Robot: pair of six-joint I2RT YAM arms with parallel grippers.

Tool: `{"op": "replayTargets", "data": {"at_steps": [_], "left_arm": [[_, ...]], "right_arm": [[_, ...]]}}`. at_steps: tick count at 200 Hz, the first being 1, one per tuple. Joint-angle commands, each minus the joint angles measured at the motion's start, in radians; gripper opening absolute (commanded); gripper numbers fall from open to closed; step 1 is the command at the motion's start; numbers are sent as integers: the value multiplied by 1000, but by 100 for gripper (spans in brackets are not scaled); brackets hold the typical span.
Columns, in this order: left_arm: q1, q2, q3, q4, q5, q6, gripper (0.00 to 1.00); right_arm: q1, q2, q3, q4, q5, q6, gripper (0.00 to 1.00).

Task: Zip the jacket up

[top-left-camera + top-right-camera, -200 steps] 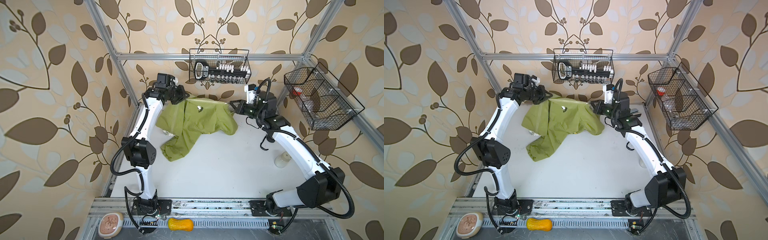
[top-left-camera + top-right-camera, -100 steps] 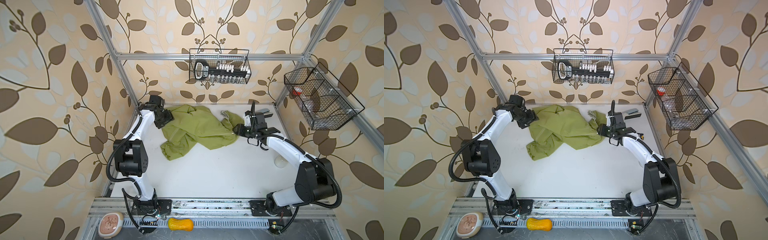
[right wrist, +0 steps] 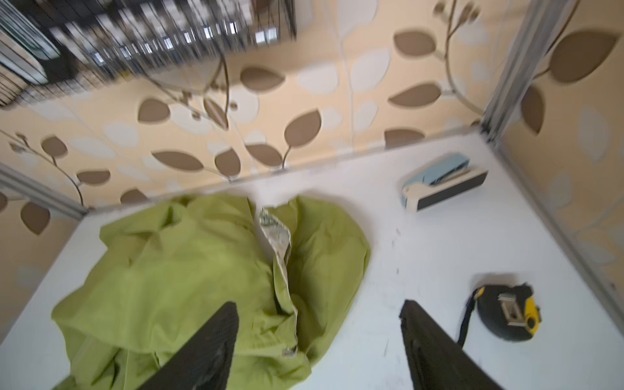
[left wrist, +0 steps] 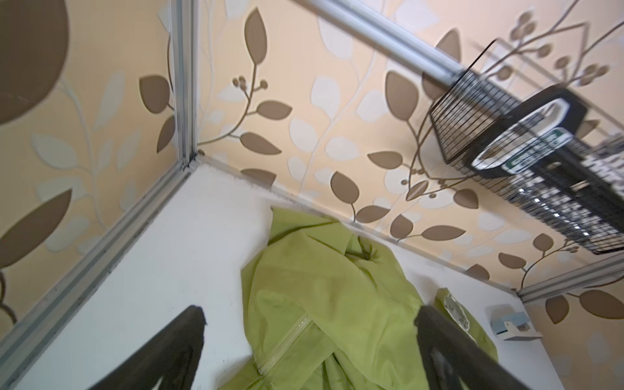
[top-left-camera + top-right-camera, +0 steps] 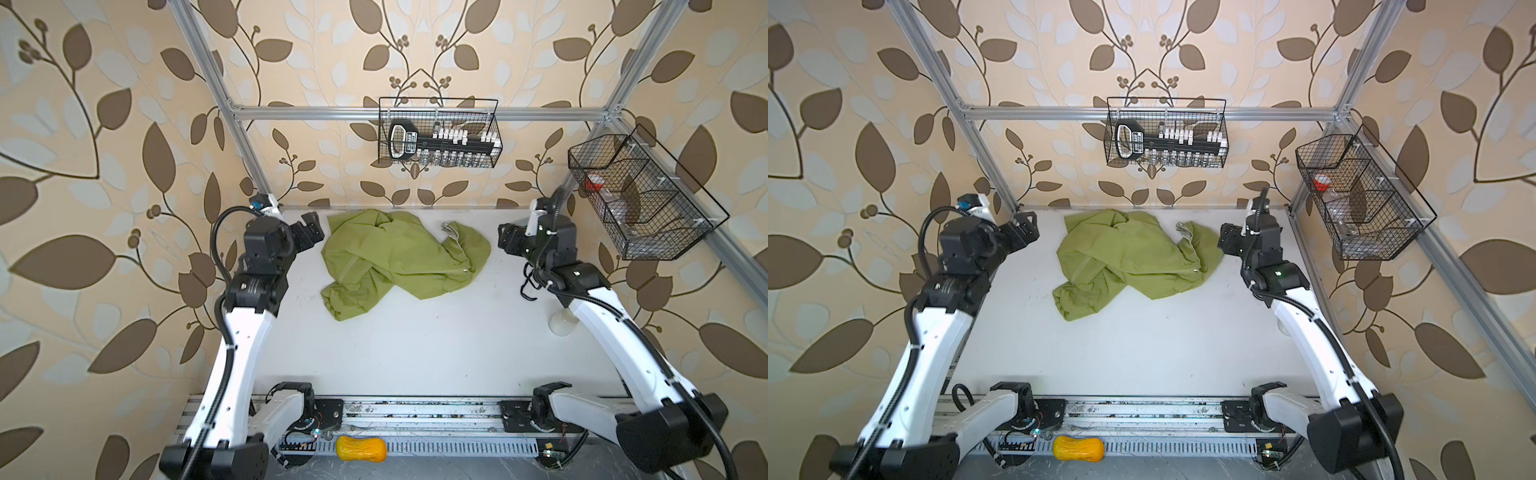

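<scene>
The olive-green jacket [image 5: 399, 257] [image 5: 1129, 257] lies crumpled at the back of the white table [image 5: 415, 340], with one part trailing toward the front left. A strip of pale printed lining [image 3: 277, 236] shows at a fold near its right end. A length of zipper [image 4: 287, 341] runs across the left part, and a small metal zipper pull [image 3: 289, 353] sits by the right edge. My left gripper [image 5: 311, 230] [image 4: 309, 315] hangs open just left of the jacket, holding nothing. My right gripper [image 5: 505, 241] [image 3: 318, 307] is open just right of it, also holding nothing.
A black-and-yellow tape measure [image 3: 506, 314] and a pale blue and white device [image 3: 442, 182] lie at the back right. A clear cup [image 5: 561, 322] stands by the right arm. Wire baskets hang on the back wall [image 5: 438, 137] and right frame [image 5: 636, 199].
Both grippers opened and let go of the jacket, then drew apart toward the sides. The jacket dropped from being held up at the back and now lies crumpled on the table.
</scene>
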Motion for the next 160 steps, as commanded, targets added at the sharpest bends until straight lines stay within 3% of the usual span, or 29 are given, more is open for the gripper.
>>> {"op": "replayTargets", "data": {"at_steps": [1, 22, 54, 97, 146, 160], "left_arm": [[3, -42, -134, 285, -207, -57, 99], [4, -30, -187, 305, -153, 62, 99], [3, 109, -348, 336, -317, 77, 99], [4, 299, -549, 512, -398, 104, 99], [2, 420, -698, 905, -346, 228, 99], [3, 483, -750, 1044, -320, 244, 99]], "right_arm": [[-3, -117, -179, 252, 93, -110, 98], [-12, -203, -391, 501, 146, -239, 100], [-67, -88, -539, 537, 240, -279, 100], [-66, 29, -833, 946, 264, -248, 100], [-81, 231, -842, 1180, 176, -325, 100], [-116, 223, -822, 1117, 120, -291, 100]]}}
